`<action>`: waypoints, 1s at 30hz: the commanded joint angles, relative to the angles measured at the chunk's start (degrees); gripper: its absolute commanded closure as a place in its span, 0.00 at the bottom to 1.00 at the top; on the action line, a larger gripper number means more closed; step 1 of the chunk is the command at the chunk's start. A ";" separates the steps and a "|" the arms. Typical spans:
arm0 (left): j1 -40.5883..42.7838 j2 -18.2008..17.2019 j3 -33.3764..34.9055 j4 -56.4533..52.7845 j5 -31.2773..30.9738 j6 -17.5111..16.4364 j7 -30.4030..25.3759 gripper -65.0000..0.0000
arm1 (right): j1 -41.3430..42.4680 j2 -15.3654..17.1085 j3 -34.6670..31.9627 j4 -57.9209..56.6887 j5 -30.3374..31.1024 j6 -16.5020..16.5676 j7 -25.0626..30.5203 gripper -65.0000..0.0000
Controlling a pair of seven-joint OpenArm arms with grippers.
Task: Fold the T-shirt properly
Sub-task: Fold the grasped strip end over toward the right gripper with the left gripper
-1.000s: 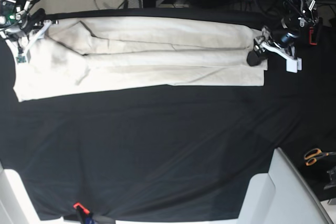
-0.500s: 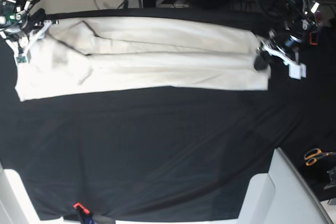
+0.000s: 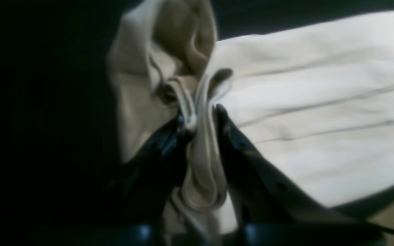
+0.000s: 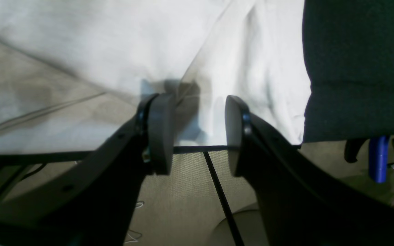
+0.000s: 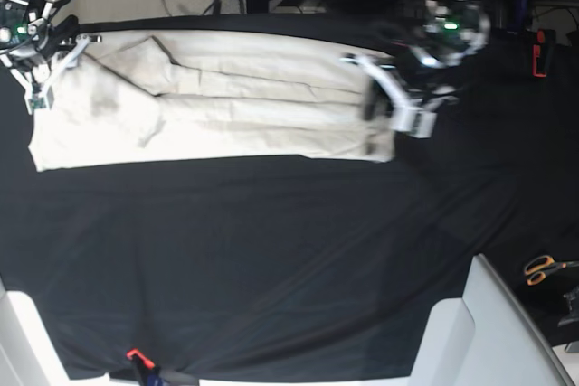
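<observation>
while the left pincer (image 3: 202, 118) clamps the t-shirt (image 5: 226, 101) edge, the right pincer (image 4: 197, 133) gapes.

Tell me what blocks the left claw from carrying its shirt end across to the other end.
Nothing visible does. The left claw is shut on the shirt end, and only flat shirt lies between it and the open right claw.

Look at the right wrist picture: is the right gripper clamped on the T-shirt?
No. The right gripper stands open, its pads apart with a clear gap, and the T-shirt lies flat beyond them, not pinched.
</observation>
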 commanded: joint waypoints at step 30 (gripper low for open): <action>-9.32 5.01 25.60 -10.94 0.29 9.34 -2.24 1.00 | 0.69 0.75 0.17 1.10 0.14 -0.08 0.44 0.64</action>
